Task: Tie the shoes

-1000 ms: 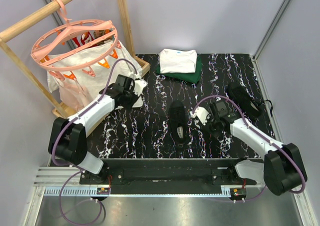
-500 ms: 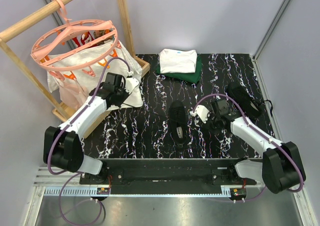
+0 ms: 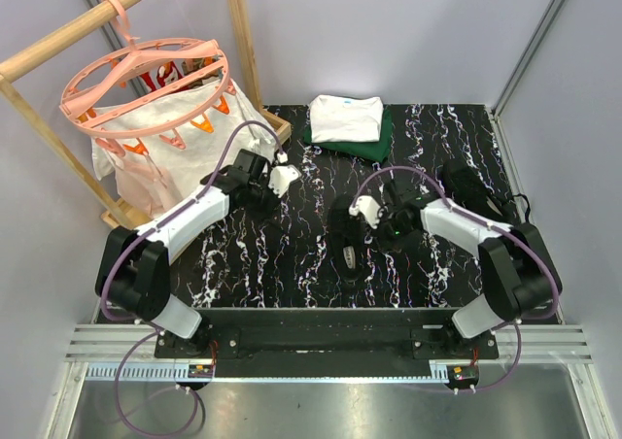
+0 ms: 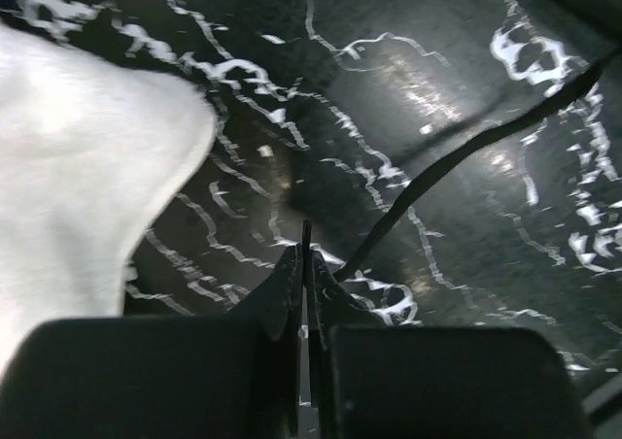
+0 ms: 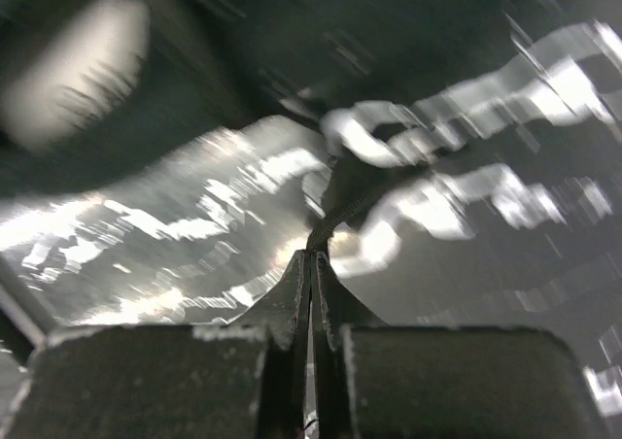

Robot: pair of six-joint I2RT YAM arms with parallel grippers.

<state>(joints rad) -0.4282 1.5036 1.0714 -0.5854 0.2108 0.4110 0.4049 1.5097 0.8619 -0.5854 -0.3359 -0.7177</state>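
The small black sneaker (image 3: 344, 227) lies mid-table, its pale grey patch (image 3: 350, 256) at the near end. My left gripper (image 3: 289, 180) is to the shoe's left, beside the white bag. In the left wrist view it (image 4: 306, 254) is shut on a thin black lace (image 4: 466, 152) that runs off up and to the right over the mat. My right gripper (image 3: 359, 213) is at the shoe's right side. In the blurred right wrist view it (image 5: 313, 254) is shut on a black lace (image 5: 342, 214) just past its tips.
Folded white and dark green clothes (image 3: 347, 123) lie at the back. A white bag (image 3: 165, 143) under a pink round hanger (image 3: 146, 84) on a wooden rack stands at the left. Another dark shoe-like thing (image 3: 473, 194) lies at the right. White cloth (image 4: 78, 167) fills the left wrist view's left.
My left gripper has swung away from the white bag and rightward toward the shoe. My right gripper has moved left, up against the shoe's right side.
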